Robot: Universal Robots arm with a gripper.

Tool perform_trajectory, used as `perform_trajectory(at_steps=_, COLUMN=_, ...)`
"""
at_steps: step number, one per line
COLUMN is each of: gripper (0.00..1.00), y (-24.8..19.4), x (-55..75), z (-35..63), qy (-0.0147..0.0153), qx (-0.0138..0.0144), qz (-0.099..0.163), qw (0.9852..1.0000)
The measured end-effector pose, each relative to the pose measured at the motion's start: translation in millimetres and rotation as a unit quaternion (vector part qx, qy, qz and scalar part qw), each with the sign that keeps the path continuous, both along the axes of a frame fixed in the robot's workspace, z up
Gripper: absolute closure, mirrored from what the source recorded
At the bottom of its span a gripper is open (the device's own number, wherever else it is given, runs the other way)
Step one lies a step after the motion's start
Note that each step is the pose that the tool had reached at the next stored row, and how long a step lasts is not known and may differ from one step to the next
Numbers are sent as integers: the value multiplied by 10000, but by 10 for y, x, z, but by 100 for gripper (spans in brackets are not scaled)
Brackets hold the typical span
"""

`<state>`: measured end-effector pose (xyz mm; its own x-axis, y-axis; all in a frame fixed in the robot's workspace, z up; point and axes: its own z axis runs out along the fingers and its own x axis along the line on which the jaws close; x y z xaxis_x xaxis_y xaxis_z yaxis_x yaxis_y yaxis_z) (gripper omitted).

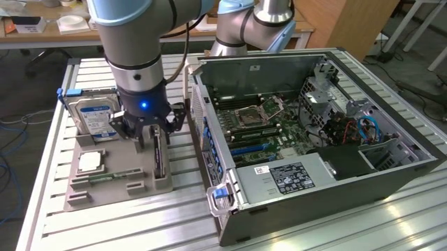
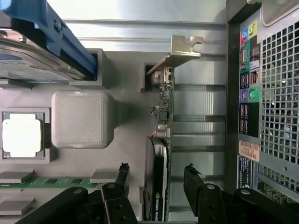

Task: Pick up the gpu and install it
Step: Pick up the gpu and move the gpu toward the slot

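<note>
The gpu [image 1: 158,159] stands on edge in a slot of the grey holder tray [image 1: 122,151], beside the open computer case [image 1: 293,180]. In the wrist view the gpu [image 2: 164,105] shows as a thin green-edged board with a black cooler and a pale metal bracket [image 2: 183,52] at its far end. My gripper [image 1: 155,137] hangs low over the card's rear end. My gripper [image 2: 157,170] is open, with one black finger on each side of the card. I cannot tell whether the fingers [image 2: 122,175] touch it.
A silver hard drive [image 1: 98,117] with a blue-white label stands in the tray's back slot. A processor chip [image 1: 91,162] and a green memory stick [image 1: 104,179] lie in the tray. The case's rear panel [image 2: 275,93] runs close beside the card. The motherboard [image 1: 265,125] lies exposed inside.
</note>
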<state>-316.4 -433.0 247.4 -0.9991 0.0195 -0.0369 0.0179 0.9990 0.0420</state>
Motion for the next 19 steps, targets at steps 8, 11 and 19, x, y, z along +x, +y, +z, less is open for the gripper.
perform_trajectory(at_steps=8, gripper=41, y=-1, x=7, z=-129, qy=0, qx=0, qz=-129, qw=9999)
perform_trajectory(at_steps=11, gripper=41, y=-8, x=7, z=-167, qy=0, qx=0, qz=-176, qw=9998)
perform_trajectory(at_steps=19, gripper=41, y=-9, x=7, z=-224, qy=1, qx=-1, qz=-212, qw=9998)
